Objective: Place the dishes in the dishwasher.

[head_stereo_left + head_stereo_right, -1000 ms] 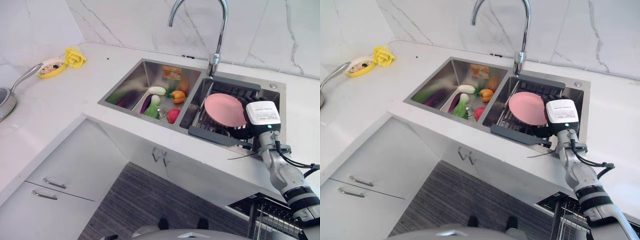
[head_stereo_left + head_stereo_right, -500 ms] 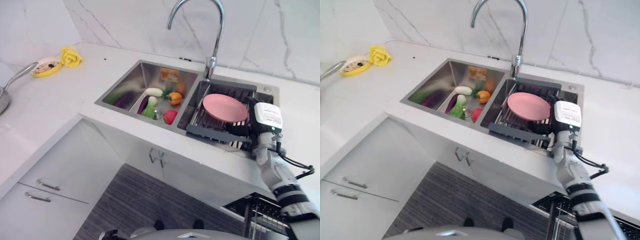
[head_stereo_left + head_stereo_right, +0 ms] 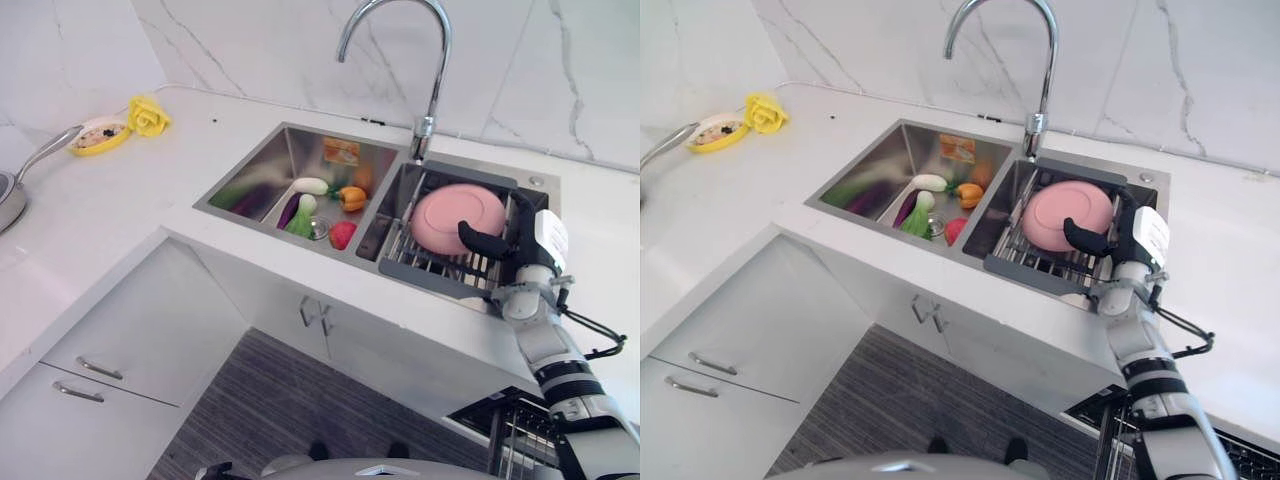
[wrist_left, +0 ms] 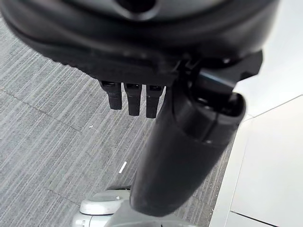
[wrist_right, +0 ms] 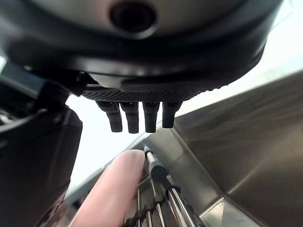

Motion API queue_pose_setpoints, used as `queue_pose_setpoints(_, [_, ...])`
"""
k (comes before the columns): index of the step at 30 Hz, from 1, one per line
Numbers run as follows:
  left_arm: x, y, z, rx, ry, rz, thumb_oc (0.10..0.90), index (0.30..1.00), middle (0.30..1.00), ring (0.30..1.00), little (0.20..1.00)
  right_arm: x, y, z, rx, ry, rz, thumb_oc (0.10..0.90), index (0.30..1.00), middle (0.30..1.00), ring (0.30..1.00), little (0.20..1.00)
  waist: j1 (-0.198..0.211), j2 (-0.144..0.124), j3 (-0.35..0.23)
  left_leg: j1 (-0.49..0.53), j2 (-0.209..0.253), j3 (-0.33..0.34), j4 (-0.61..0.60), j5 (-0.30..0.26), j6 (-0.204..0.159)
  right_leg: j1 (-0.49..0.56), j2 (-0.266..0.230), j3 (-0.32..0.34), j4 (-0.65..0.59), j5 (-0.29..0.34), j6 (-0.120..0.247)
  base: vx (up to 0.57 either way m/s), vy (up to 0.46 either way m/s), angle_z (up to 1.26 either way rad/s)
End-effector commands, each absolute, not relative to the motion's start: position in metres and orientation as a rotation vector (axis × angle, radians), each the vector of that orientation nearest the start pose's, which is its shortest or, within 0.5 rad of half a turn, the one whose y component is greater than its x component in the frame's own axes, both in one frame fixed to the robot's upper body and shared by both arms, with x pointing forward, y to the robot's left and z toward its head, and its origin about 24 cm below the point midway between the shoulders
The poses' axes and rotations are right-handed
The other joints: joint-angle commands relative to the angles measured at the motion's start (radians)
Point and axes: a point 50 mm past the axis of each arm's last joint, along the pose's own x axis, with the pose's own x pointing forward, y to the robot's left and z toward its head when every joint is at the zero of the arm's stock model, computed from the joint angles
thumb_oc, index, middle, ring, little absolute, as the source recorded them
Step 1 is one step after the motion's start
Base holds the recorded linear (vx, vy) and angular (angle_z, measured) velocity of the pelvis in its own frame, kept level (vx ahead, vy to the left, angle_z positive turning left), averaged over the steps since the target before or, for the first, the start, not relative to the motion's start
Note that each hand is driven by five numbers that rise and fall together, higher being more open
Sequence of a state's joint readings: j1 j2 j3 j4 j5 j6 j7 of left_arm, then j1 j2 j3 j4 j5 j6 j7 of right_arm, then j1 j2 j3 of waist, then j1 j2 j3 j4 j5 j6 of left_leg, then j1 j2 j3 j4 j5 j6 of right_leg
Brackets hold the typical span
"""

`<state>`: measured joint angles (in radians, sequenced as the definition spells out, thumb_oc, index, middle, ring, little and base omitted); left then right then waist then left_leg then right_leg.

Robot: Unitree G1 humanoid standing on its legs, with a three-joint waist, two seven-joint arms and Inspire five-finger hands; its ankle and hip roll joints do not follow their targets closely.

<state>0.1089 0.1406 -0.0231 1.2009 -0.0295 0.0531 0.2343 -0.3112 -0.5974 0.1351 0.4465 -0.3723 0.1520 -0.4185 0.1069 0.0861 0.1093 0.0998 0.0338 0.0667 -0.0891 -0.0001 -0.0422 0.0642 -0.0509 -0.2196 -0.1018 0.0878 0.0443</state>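
One pink plate (image 3: 458, 217) is the dish at hand: left eye view has it lying upside down in the wire rack (image 3: 440, 262) of the sink's (image 3: 300, 150) right basin, foot ring showing. The right hand (image 3: 505, 243) is at the plate's right edge, thumb lying across the lower rim, fingers beside it. Judgement: no pinch yet, step in hand is moving in to grip the rim. To do it well, make the pinch firm, raise it straight up clear of the rack wires before swinging right toward the dishwasher rack (image 3: 540, 430) low by the arm, and mind the tap (image 3: 425, 70) close above.

Right eye view: same layout. Plate is plain, matte, round, with a shallow raised foot ring, no food seen on it. Toy vegetables (image 3: 935, 205) lie in the left basin, well apart from the plate.

Left wrist view: left hand (image 4: 132, 97) hangs over grey floor, fingers straight, holding nothing.

Right wrist view: plate edge (image 5: 111, 191) lies just below the open fingertips, rack bars just beside it; fingers look nearly straight, so grip seems light; slip risk.
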Motion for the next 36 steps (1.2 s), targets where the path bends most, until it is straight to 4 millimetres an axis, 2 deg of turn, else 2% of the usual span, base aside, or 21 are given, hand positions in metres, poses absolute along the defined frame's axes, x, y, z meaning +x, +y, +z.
queue_pose_setpoints(1, [0.059,0.249,-0.163,0.375,1.303,0.318,0.8,0.9,0.9,0.9,0.9,0.313,-0.272,0.095,-1.098,-0.068,-0.391,0.8,0.9,0.9,0.9,0.9,0.03,-0.094,0.001,-0.032,0.069,0.002,0.002,0.013,-0.071,0.071,-0.144,0.0,0.016,-0.073,0.124,0.0,0.0,0.0])
queue_pose_setpoints(6, [0.057,0.249,-0.163,0.369,1.31,0.307,0.8,0.9,0.9,0.9,0.9,0.315,-0.276,0.096,-1.026,-0.031,-0.355,0.8,0.9,0.9,0.9,0.9,0.03,-0.098,-0.002,-0.031,0.068,0.001,0.002,0.013,-0.071,0.072,-0.145,0.0,0.015,-0.072,0.123,0.0,0.0,0.0])
queue_pose_setpoints(7, [0.056,0.25,-0.163,0.369,1.311,0.304,0.8,0.9,0.9,0.9,0.9,0.317,-0.278,0.101,-1.038,-0.043,-0.332,0.8,0.9,0.9,0.9,0.9,0.031,-0.101,-0.002,-0.031,0.068,0.001,0.002,0.014,-0.071,0.072,-0.146,0.001,0.015,-0.071,0.124,0.0,0.0,0.0])
queue_pose_setpoints(8, [0.055,0.254,-0.162,0.376,1.311,0.293,0.8,0.9,0.9,0.9,0.9,0.32,-0.285,0.126,-1.254,-0.107,-0.282,0.8,0.9,0.9,0.9,0.9,0.035,-0.11,-0.004,-0.033,0.068,0.001,0.002,0.015,-0.073,0.071,-0.146,-0.003,0.015,-0.07,0.125,0.0,0.0,0.0])
queue_pose_setpoints(9, [0.055,0.255,-0.162,0.375,1.308,0.293,0.8,0.9,0.9,0.9,0.9,0.319,-0.291,0.138,-1.349,-0.133,-0.27,0.8,0.9,0.9,0.9,0.9,0.033,-0.112,-0.002,-0.033,0.069,0.002,0.002,0.015,-0.075,0.071,-0.145,-0.003,0.015,-0.069,0.126,0.0,0.0,0.0])
queue_pose_setpoints(10, [0.055,0.254,-0.162,0.374,1.308,0.291,0.8,0.9,0.9,0.9,0.9,0.319,-0.291,0.139,-1.351,-0.133,-0.269,0.8,0.9,0.9,0.9,0.9,0.033,-0.11,-0.002,-0.032,0.069,0.001,0.002,0.014,-0.075,0.071,-0.145,-0.003,0.015,-0.069,0.126,-0.01,0.005,0.08])
queue_pose_setpoints(11, [0.056,0.255,-0.161,0.374,1.303,0.28,0.8,0.9,0.9,0.9,0.9,0.317,-0.298,0.161,-1.546,-0.174,-0.226,0.8,0.9,0.9,0.9,0.9,0.032,-0.118,-0.001,-0.034,0.069,0.001,0.002,0.015,-0.078,0.069,-0.145,-0.005,0.017,-0.068,0.128,0.0,0.007,0.08])
queue_pose_setpoints(13, [0.056,0.257,-0.161,0.378,1.309,0.278,0.8,0.9,0.9,0.9,0.9,0.315,-0.298,0.173,-1.661,-0.193,-0.163,0.8,0.9,0.9,0.9,0.9,0.03,-0.126,-0.002,-0.035,0.07,0.0,0.002,0.015,-0.08,0.067,-0.145,-0.006,0.018,-0.067,0.129,0.0,0.004,0.04])
queue_pose_setpoints(14, [0.056,0.257,-0.161,0.377,1.308,0.277,0.8,0.9,0.9,0.9,0.9,0.315,-0.298,0.173,-1.662,-0.193,-0.162,0.8,0.9,0.9,0.9,0.9,0.029,-0.124,-0.001,-0.035,0.07,0.0,0.002,0.015,-0.08,0.067,-0.145,-0.007,0.018,-0.067,0.129,0.0,0.0,0.0])
queue_pose_setpoints(16, [0.056,0.257,-0.161,0.37,1.315,0.276,0.8,0.9,0.9,0.9,0.9,0.307,-0.295,0.191,-1.808,-0.237,-0.087,0.8,0.9,0.9,0.9,0.9,0.022,-0.135,-0.004,-0.037,0.072,-0.003,0.002,0.014,-0.081,0.063,-0.144,-0.009,0.019,-0.065,0.13,0.0,0.0,0.0])
queue_pose_setpoints(18, [0.055,0.258,-0.161,0.365,1.319,0.277,0.8,0.9,0.9,0.9,0.9,0.302,-0.297,0.196,-1.894,-0.235,-0.043,0.8,0.9,0.9,0.9,0.9,0.017,-0.144,-0.007,-0.037,0.072,-0.002,0.002,0.012,-0.082,0.063,-0.144,-0.009,0.02,-0.064,0.132,0.0,0.0,0.0])
queue_pose_setpoints(21, [0.055,0.258,-0.161,0.36,1.323,0.275,0.8,0.9,0.9,0.9,0.9,0.296,-0.298,0.197,-1.961,-0.22,0.006,0.8,0.9,0.9,0.9,0.9,0.013,-0.149,-0.011,-0.034,0.073,0.001,0.002,0.011,-0.083,0.061,-0.142,-0.006,0.02,-0.063,0.133,0.0,0.0,0.0])
queue_pose_setpoints(26, [0.056,0.256,-0.162,0.366,1.322,0.265,0.8,0.9,0.9,0.9,0.9,0.295,-0.3,0.186,-1.976,-0.184,0.042,0.8,0.9,0.9,0.9,0.9,0.01,-0.15,-0.012,-0.029,0.074,0.007,0.002,0.008,-0.081,0.06,-0.141,0.004,0.021,-0.064,0.132,0.0,0.002,-0.02])
queue_pose_setpoints(31, [0.06,0.254,-0.162,0.362,1.31,0.257,0.8,0.9,0.9,0.9,0.9,0.298,-0.295,0.179,-1.999,-0.182,0.071,0.8,0.9,0.9,0.9,0.9,0.008,-0.144,-0.013,-0.026,0.074,0.009,0.002,0.007,-0.081,0.062,-0.142,0.005,0.021,-0.065,0.131,0.01,0.003,-0.02])
queue_pose_setpoints(36, [0.06,0.25,-0.163,0.357,1.31,0.252,0.8,0.9,0.9,0.9,0.9,0.304,-0.292,0.176,-2.094,-0.196,0.056,0.8,0.9,0.9,0.9,0.9,0.011,-0.136,-0.012,-0.026,0.072,0.009,0.002,0.006,-0.08,0.064,-0.145,0.005,0.02,-0.065,0.132,0.0,0.0,0.0])
